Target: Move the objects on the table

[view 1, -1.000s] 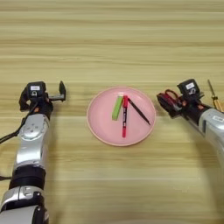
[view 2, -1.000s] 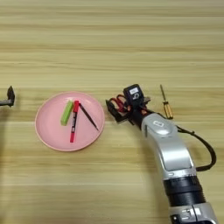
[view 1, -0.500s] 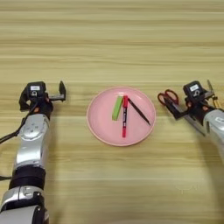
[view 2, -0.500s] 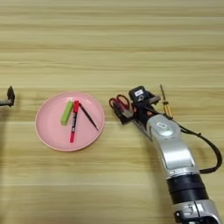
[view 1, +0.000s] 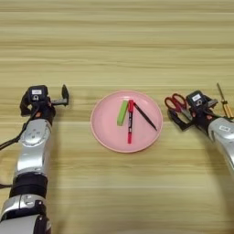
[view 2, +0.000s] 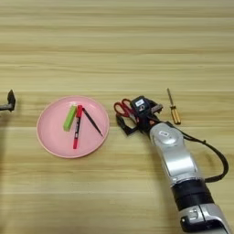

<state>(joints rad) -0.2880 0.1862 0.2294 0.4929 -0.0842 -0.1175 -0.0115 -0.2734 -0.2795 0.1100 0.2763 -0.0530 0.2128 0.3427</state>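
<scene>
Right gripper (view 2: 132,119): low over the light wooden desk (view 2: 137,45), its two black fingers spread apart and released, one reaching toward the plate side, the other toward the screwdriver side; grasping nothing.
Red-handled scissors (view 2: 124,109): flat on the desk just beyond the right gripper and slightly to its left, the red loops pointing away from it, the blade end hidden under the gripper body; I cannot tell whether a finger touches them.
Small orange-handled screwdriver (view 2: 173,109): on the desk near the right gripper, on its right, shaft pointing away from the robot.
Round pink plate (view 1: 103,128): on the desk to the left of the right gripper, between the two grippers, apart from both.
Short green bar (view 1: 122,112): lying on the plate, furthest of the three from the right gripper.
Red marker pen (view 1: 130,121): on the plate just beside the green bar, lengthwise toward the robot.
Thin dark stick (view 1: 146,117): on the plate, slanted, its far end beside the marker's top, nearest to the right gripper.
Left gripper (view 1: 48,98): parked at the left side of the desk, well apart from the plate, fingers parted, nothing between them.
</scene>
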